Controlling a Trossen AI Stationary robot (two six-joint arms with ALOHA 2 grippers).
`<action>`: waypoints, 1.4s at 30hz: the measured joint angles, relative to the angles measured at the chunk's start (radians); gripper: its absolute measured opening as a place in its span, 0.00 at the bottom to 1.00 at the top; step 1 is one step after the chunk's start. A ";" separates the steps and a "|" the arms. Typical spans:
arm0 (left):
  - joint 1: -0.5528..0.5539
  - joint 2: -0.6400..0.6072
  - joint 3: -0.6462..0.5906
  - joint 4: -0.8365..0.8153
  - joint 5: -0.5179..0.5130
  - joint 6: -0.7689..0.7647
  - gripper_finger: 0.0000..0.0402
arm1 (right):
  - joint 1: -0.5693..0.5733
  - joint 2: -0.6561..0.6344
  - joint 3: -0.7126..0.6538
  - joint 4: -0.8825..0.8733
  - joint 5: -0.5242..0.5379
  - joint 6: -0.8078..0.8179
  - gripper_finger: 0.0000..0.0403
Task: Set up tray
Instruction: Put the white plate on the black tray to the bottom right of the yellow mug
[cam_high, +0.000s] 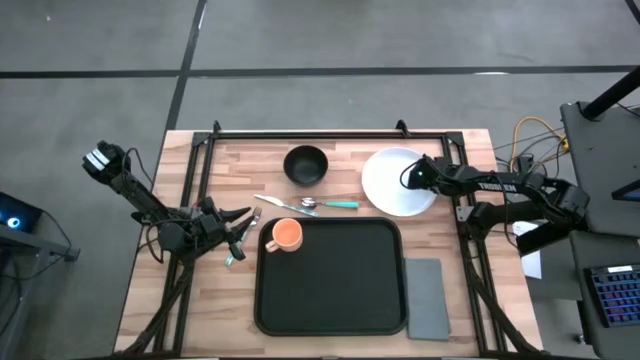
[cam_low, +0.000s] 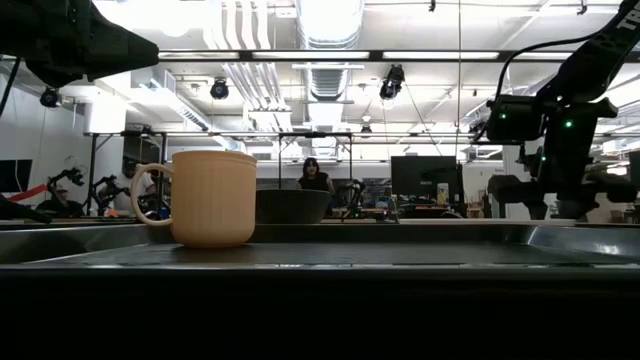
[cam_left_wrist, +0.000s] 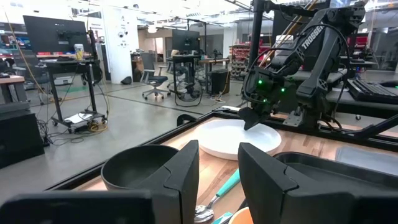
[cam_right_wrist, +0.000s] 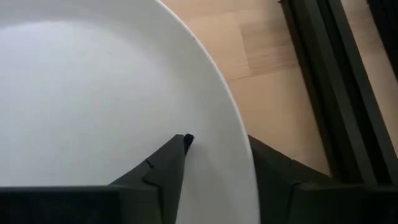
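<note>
1. A wooden table (cam_high: 330, 160) with a black frame stands on a grey floor; the low view looks across it into a workshop with ceiling lights, monitors and a person seated far behind.
2. White lettering on the right arm reads "TROSSEN" in the left wrist view; no other writing is legible.
3. The tray (cam_high: 332, 280), black and rounded at the corners, lies at the near middle of the table. Its only load is an orange mug (cam_high: 285, 235) in its far left corner, handle toward the left; I cannot tell whether the mug holds anything.
4. A black bowl (cam_high: 305, 164) sits beyond the tray, empty.
5. A white plate (cam_high: 390, 185), bare, lies right of the bowl.
6. Cutlery, including a teal-handled spoon (cam_high: 330, 204), lies between bowl and tray.
7. A grey napkin (cam_high: 427, 298) lies just right of the tray.
8. The right gripper (cam_right_wrist: 214, 158) straddles the plate's rim, jaws apart, one finger above the plate.
9. The left gripper (cam_high: 240, 225) rests left of the tray beside the mug, jaws parted, holding nothing.
</note>
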 joint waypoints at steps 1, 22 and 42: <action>0.000 0.000 0.000 0.000 0.000 0.000 0.23 | 0.000 0.000 0.001 -0.003 0.001 -0.001 0.30; 0.000 0.000 0.000 0.000 0.000 0.000 0.23 | 0.001 0.000 0.117 -0.012 -0.094 -0.106 0.02; 0.000 0.000 -0.017 0.000 0.000 0.000 0.23 | 0.078 -0.263 0.420 -0.442 -0.091 -0.121 0.02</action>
